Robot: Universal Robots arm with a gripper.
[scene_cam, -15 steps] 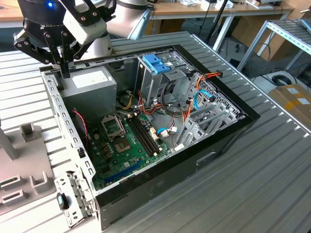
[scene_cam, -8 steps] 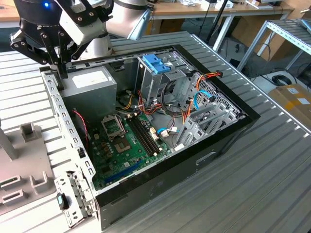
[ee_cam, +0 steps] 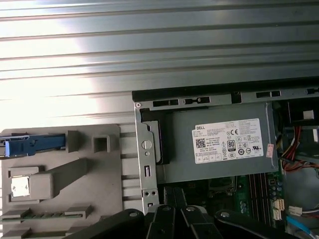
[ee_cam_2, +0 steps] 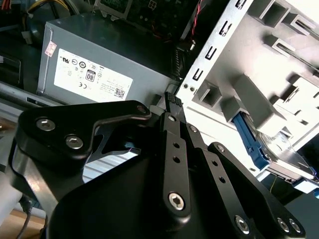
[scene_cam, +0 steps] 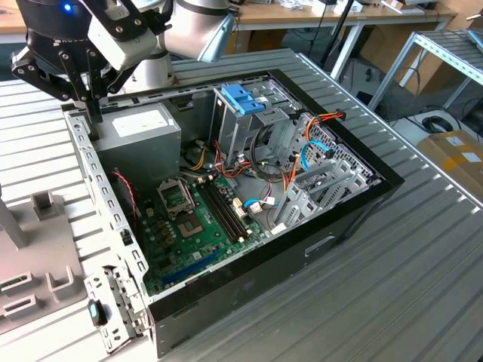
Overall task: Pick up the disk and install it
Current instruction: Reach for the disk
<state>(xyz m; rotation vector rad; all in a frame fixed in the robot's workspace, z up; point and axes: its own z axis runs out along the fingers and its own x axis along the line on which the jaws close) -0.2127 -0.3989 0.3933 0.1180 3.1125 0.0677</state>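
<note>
Pincer (scene_cam: 93,111) together, holding nothing, over case (scene_cam: 302,253) rim by power supply (scene_cam: 136,136). Disk (ee_cam: 37,144) sits in grey holder (ee_cam: 60,199) beside case.

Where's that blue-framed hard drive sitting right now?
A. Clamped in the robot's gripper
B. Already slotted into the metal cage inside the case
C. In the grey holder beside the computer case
C: in the first wrist view the disk sits in the grey holder outside the computer case, while the gripper hangs shut and empty at the case's corner.
</note>
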